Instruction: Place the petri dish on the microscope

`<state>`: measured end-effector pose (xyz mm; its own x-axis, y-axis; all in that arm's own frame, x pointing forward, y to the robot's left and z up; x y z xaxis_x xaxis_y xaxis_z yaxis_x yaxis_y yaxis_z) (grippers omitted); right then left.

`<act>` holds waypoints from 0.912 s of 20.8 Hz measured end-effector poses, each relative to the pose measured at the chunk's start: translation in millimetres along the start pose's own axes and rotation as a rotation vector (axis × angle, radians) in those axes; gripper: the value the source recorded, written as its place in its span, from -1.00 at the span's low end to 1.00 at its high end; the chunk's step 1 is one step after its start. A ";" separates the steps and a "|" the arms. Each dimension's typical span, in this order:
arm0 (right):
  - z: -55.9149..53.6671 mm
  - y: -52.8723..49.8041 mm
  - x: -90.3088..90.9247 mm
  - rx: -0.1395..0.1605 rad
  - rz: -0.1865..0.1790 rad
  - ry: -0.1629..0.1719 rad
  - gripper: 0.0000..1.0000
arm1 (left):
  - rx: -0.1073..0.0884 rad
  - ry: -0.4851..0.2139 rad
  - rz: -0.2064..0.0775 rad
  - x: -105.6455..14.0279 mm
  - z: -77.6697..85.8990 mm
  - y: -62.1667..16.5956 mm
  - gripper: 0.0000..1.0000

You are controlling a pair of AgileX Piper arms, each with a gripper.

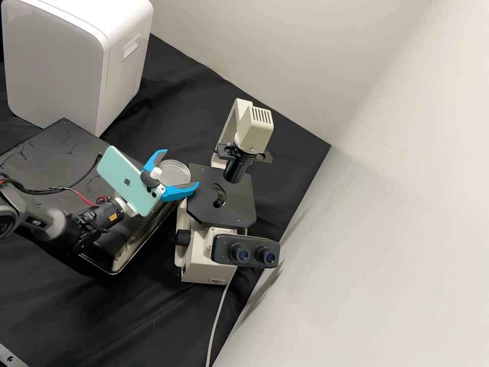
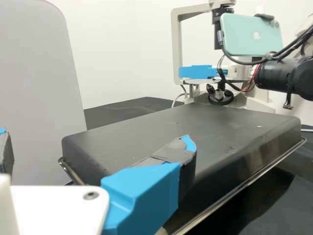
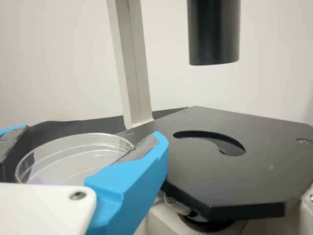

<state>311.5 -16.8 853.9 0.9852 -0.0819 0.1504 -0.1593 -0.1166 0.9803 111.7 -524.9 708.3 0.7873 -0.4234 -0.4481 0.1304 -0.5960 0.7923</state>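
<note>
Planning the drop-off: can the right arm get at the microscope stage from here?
Probably yes. The right gripper holds the dish just beside the stage edge, with no obstacle between; the dark tube hanging over the hole leaves a gap beneath.

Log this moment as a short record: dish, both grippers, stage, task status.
dish: clear petri dish, held roughly level, just short of the stage edge
right gripper: right gripper, shut on the petri dish, one finger on each side
left gripper: left gripper, open, holding nothing, low at the black tray
stage: black microscope stage, its opening below the dark tube
status: dish not yet on the stage
</note>
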 end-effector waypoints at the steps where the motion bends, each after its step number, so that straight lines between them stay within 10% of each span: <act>1: 1.3 -1.0 1.7 -0.002 -0.002 -0.003 -1.00 | 0.000 0.000 0.000 0.0 0.0 0.0 1.00; 19: 31.1 31.8 12.7 0.010 0.107 -0.079 -1.00 | 0.000 -0.006 -0.001 -0.2 1.0 -0.2 1.00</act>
<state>317.0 -52.4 883.0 0.9546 -0.1724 0.2428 -0.2640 -0.1126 0.9579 110.9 -525.3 707.8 0.7834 -0.4270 -0.4517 0.1313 -0.5966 0.7917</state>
